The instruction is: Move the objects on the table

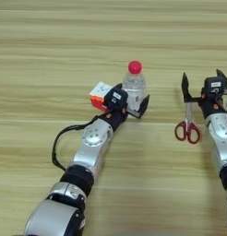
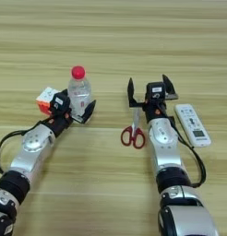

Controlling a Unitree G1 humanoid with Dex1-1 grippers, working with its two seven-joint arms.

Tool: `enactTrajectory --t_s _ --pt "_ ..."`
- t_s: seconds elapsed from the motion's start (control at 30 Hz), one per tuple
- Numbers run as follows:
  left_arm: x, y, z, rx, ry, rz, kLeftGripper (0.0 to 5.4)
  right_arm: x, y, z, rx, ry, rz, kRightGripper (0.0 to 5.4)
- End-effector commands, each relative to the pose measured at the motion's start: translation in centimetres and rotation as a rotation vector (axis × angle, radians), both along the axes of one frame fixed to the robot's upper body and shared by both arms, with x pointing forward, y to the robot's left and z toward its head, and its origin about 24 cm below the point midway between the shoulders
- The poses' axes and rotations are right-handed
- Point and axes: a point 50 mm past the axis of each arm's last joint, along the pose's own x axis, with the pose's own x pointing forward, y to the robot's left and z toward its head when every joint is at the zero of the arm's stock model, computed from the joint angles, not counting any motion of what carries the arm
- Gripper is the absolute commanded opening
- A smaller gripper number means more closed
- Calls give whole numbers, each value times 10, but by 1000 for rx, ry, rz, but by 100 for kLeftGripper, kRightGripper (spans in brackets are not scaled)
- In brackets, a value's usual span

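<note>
I have the left gripper (image 1: 133, 107) at the small clear plastic bottle with red cap (image 1: 134, 85). The bottle stands upright near the middle of the light wooden table (image 1: 110, 37). One black finger (image 1: 144, 106) projects to the right of the bottle's base; the other finger sits toward the left of the base. The fingers are spread, one on each side of the bottle, and I cannot tell whether they touch it.

The multicoloured puzzle cube (image 1: 98, 94) rests on the table immediately left of the bottle, just beside the gripper body.

The right gripper (image 2: 148, 92) is positioned above the blade tips of the red-handled scissors (image 2: 133, 129). Its two fingers are released and spread wide, and they grasp nothing. The scissors lie flat, handles toward me, blades pointing away, just left of the right forearm.

A white remote control (image 2: 193, 124) lies on the table just right of the right arm.
</note>
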Motion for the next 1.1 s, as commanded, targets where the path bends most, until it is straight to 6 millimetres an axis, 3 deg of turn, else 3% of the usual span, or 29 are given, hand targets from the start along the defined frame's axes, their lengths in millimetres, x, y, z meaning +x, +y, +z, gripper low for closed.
enactTrajectory --t_s 0.03,0.43,1.1 --pt "-1 1 -2 10 10 6 539 0 0 -1 6 9 -9 540" --pt "-16 11 15 -18 -69 8 539 0 0 -1 5 12 -10 540" --pt "-59 88 16 107 4 90 539 4 3 -2 2 22 -9 540"
